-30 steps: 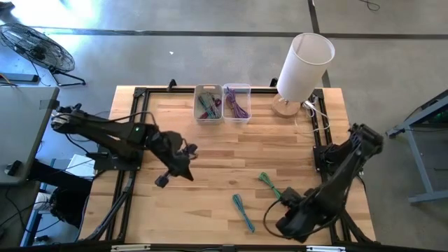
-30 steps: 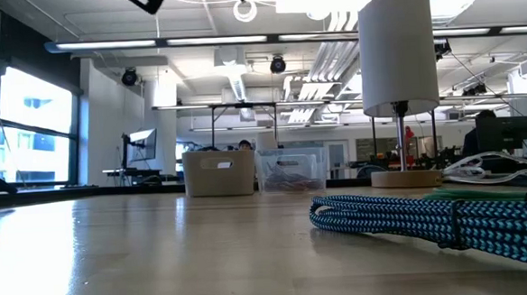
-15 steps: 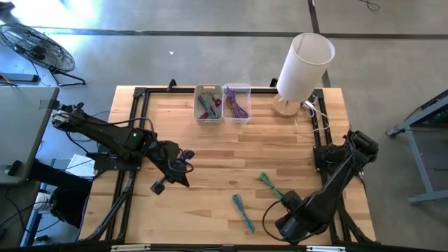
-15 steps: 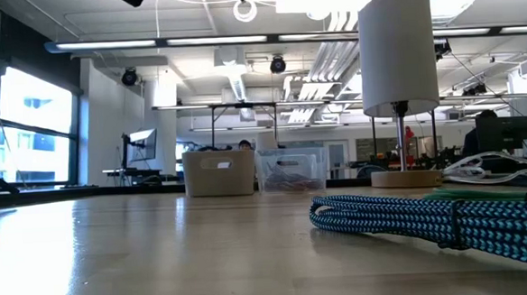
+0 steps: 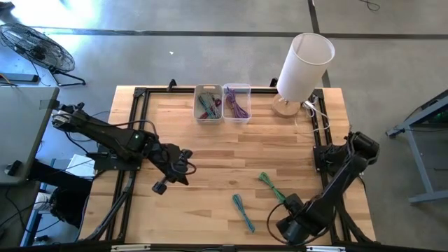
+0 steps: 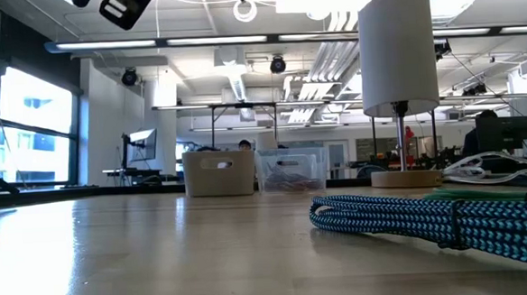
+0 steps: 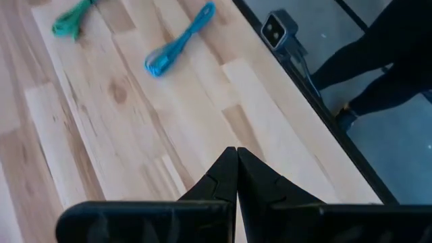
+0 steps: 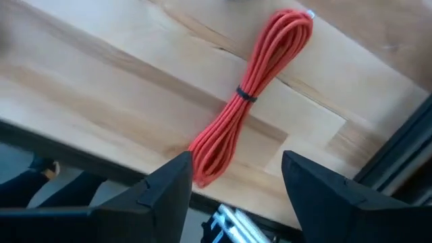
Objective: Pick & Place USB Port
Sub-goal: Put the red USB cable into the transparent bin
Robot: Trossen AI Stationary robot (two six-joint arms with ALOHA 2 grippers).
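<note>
Here, glossy red cable (image 8: 251,101) bundled lengthwise on pale wood-grain table (image 8: 81,81)

three loose cable bundles on the counter (image 5: 294,147) — one blue (image 5: 243,212), one green (image 5: 269,184), one red (image 8: 248,101). two clear bins (image 5: 208,103) at the far edge, each holding cables. one white lamp (image 5: 304,66) — and two arms, each with one hand.

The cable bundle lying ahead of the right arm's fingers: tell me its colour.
Red. The cable bundle, tied at its middle with a dark band, shows best in the right wrist view.
</note>
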